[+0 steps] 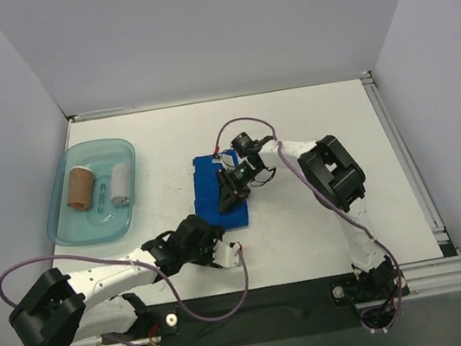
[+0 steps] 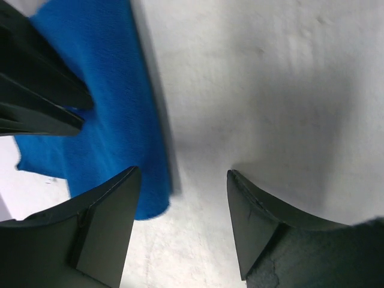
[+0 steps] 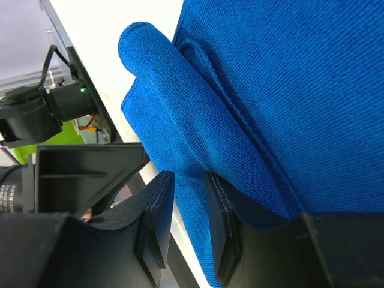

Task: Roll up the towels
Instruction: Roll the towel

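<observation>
The right gripper [image 3: 187, 210] is partly open at a raised fold of the royal-blue rectangular terry towel [image 3: 282, 90]. Its two black ribbed fingers [image 3: 154, 233] stand only a narrow slit apart, with the looped pile showing between them. Just ahead of those fingers the cloth bulges into a soft rounded hump, and past that it lies flat, with a stitched hem ridge running through it.

The left gripper [image 2: 183, 198] is spread wide and holds nothing. Its smooth dark wedge-shaped fingers [image 2: 103, 228] frame bare matte white tabletop [image 2: 282, 90], and the towel's rounded edge lies just beside one fingertip.

Well to the left of both grippers, a translucent pale-blue rounded plastic tray [image 1: 90, 228] holds a tan rolled towel [image 1: 81, 186] and a white rolled towel [image 1: 120, 183] — side by side, not touching.
</observation>
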`<state>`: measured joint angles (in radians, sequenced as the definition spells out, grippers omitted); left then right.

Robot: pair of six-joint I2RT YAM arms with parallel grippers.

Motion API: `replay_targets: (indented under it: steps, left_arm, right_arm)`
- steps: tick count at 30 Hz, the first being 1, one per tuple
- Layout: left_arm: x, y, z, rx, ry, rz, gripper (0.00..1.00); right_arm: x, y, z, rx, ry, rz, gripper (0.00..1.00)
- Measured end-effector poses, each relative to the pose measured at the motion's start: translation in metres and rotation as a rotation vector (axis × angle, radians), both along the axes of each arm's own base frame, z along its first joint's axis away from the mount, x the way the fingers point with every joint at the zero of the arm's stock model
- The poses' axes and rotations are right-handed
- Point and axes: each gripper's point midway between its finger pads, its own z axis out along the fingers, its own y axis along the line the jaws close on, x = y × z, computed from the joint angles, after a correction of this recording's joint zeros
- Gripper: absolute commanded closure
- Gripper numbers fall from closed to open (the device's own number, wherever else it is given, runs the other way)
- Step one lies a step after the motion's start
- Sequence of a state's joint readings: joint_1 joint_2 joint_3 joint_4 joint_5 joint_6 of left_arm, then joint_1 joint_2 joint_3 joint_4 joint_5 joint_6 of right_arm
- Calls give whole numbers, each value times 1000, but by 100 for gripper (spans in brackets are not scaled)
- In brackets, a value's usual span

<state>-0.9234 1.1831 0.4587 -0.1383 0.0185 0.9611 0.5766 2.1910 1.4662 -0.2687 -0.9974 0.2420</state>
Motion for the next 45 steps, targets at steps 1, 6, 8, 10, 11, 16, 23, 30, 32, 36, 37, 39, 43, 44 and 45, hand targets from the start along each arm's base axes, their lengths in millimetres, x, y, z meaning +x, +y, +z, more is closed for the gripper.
replay_targets:
  steps: [1,6,8,10,11,16,23,30,32,36,37,39,43,44,45]
  left_arm:
    - [2,-1,-3,15,-20,-14,30]
    - [22,-13,0,-4,-118,-12,30]
    - [31,-18,1,-14,-153,3,31]
    - [39,-22,0,-22,-180,23,34]
    - [43,-24,0,-25,-191,33,36]
    - [45,-27,-8,-14,-142,76,66]
    - [19,-39,0,-13,145,62,80]
    - [-22,-34,-5,0,497,51,86]
    - [-27,-32,-5,-3,596,62,87]
    - [-27,-31,-2,-16,768,95,87]
    - [-26,-30,-1,-11,819,108,87]
    - [-23,-31,1,-13,917,126,87]
    - [-16,-32,-2,-5,1106,144,87]
    - [-16,-32,-4,-1,1153,149,86]
    - [-16,-31,-5,0,1213,155,86]
  right_arm:
    - [-1,0,-1,4,9,1,71]
    - [-1,1,-1,12,6,7,72]
    - [-1,1,-1,13,3,9,73]
    - [-2,0,-3,17,6,12,74]
    - [-2,0,-3,21,8,13,75]
    - [-2,-1,-5,38,7,17,77]
    - [-10,-8,-2,32,40,23,73]
    - [13,-47,33,14,-85,-31,55]
    - [30,-70,58,23,-158,-78,55]
    - [48,-119,109,41,-312,-169,56]
    - [47,-130,121,39,-352,-187,56]
    - [35,-146,143,36,-442,-195,53]
    - [-12,-157,177,41,-627,-128,48]
    - [-24,-158,183,45,-669,-105,48]
    - [-35,-158,186,45,-707,-78,48]
